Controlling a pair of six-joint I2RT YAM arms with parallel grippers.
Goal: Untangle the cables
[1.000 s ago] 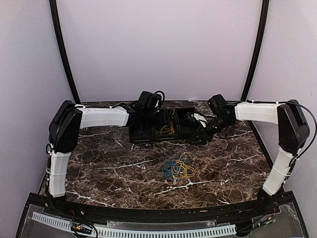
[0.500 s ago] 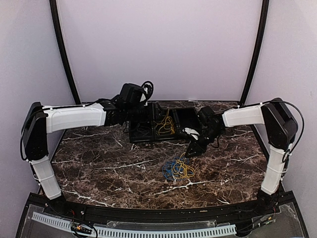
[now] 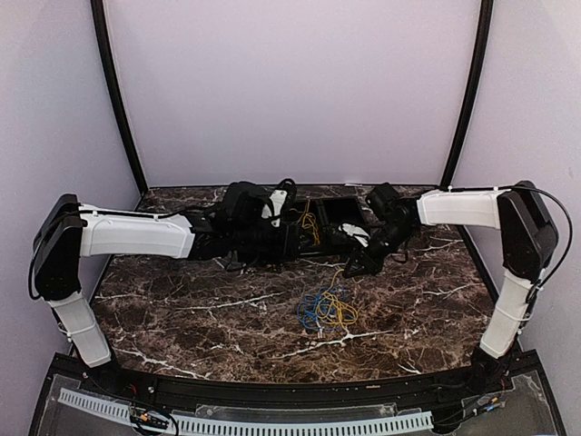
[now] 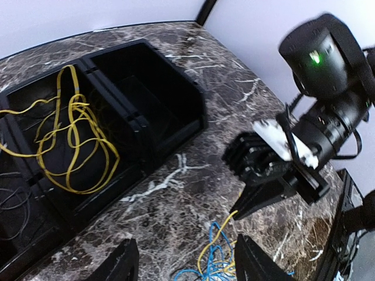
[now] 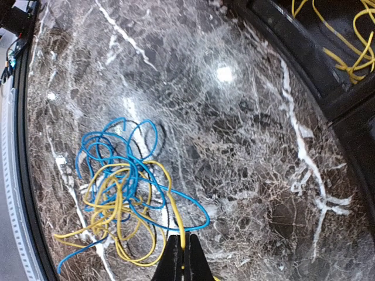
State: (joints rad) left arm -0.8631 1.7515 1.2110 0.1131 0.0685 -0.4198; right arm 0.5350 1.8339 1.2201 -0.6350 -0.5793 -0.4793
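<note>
The cables (image 3: 327,309) lie as a small tangle of yellow and blue loops on the marble in front of the black tray (image 3: 338,211). In the right wrist view the bundle (image 5: 117,187) spreads to the left, and my right gripper (image 5: 183,249) is shut on one yellow strand (image 5: 176,216) rising from it. From above, that gripper (image 3: 350,270) hangs just behind the tangle. My left gripper (image 4: 187,266) is open with nothing between its fingers, above the marble near the bundle (image 4: 220,257). Seen from above, it (image 3: 277,243) is at the tray's front.
The tray's middle compartment holds loose yellow cables (image 4: 70,134), also seen as yellow cables (image 5: 351,47) in the right wrist view. Thin dark wires (image 4: 12,199) lie in its left compartment; the right compartment (image 4: 146,99) looks empty. Purple walls surround the table.
My right gripper has come down from the tray to the tangle and shut on a yellow strand. The left arm has risen and moved to the tray's front, its jaws a little wider.
</note>
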